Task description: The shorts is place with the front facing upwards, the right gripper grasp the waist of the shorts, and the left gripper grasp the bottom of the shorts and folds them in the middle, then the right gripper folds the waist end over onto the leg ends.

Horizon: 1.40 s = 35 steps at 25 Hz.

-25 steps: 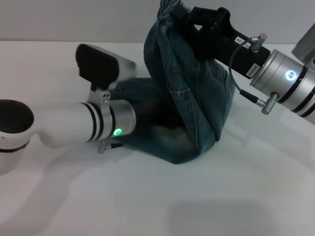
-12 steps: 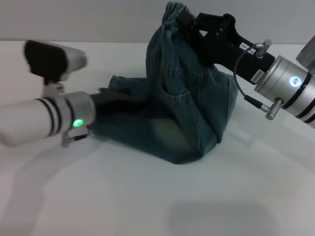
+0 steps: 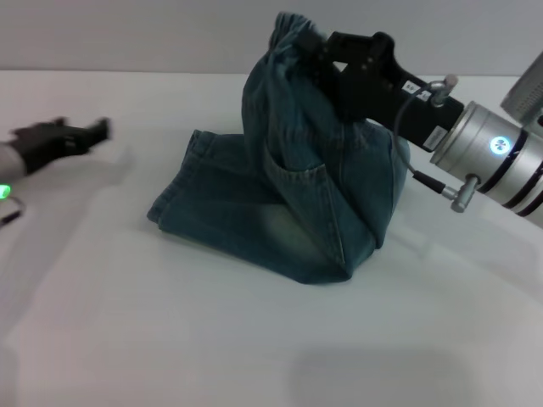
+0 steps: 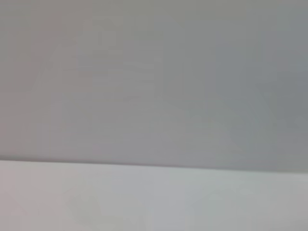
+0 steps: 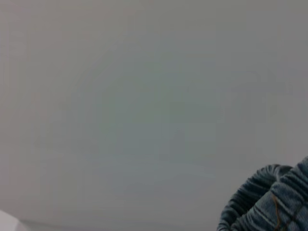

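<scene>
The blue-green denim shorts point(image 3: 297, 212) lie folded lengthwise in the middle of the white table point(image 3: 254, 339). My right gripper point(image 3: 316, 47) is shut on the gathered waist point(image 3: 288, 30) and holds it lifted above the table, so the upper half stands up. The gathered waistband point(image 5: 269, 202) also shows at the edge of the right wrist view. The leg ends point(image 3: 174, 197) rest flat on the table, left of the raised part. My left gripper point(image 3: 95, 134) is far off at the left edge, open and holding nothing. The left wrist view shows only table and wall.
The white table point(image 4: 144, 202) runs back to a plain grey wall point(image 3: 127, 34). A grey object's corner point(image 3: 530, 85) shows at the right edge behind my right arm.
My left gripper has let go of the shorts and pulled back to the far left. The right gripper has kept the waist raised, shifting slightly left.
</scene>
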Each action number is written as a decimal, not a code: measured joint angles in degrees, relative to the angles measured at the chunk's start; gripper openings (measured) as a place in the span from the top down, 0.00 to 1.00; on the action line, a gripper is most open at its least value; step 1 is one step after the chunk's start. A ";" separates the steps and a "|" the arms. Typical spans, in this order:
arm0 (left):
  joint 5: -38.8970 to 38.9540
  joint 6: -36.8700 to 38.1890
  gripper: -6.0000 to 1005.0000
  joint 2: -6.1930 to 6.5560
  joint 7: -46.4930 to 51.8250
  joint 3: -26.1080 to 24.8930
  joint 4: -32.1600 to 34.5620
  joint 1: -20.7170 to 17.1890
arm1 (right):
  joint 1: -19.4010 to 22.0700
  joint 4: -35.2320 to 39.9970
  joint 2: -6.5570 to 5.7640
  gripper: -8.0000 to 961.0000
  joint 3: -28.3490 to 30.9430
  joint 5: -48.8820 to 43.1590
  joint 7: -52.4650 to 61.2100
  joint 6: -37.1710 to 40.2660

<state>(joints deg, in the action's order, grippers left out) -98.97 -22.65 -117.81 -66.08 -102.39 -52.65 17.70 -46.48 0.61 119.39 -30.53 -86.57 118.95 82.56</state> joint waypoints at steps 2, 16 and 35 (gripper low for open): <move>0.06 1.69 0.28 -0.04 -0.01 -1.81 -1.60 -1.80 | -0.60 -0.22 0.05 0.93 -0.99 -0.03 -0.06 -0.74; 0.72 2.67 0.28 -0.57 0.44 -2.04 -5.16 -5.17 | -5.87 -1.87 0.09 0.86 -6.20 -2.31 1.65 -5.82; 3.97 2.73 0.29 -0.56 0.04 4.72 -10.54 -7.83 | 1.92 7.63 0.17 0.25 -6.47 11.66 -51.30 -28.39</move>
<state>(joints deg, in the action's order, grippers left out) -95.00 -19.92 -118.37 -66.04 -97.67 -63.19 9.88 -44.56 8.25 119.55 -37.00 -74.91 67.64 54.17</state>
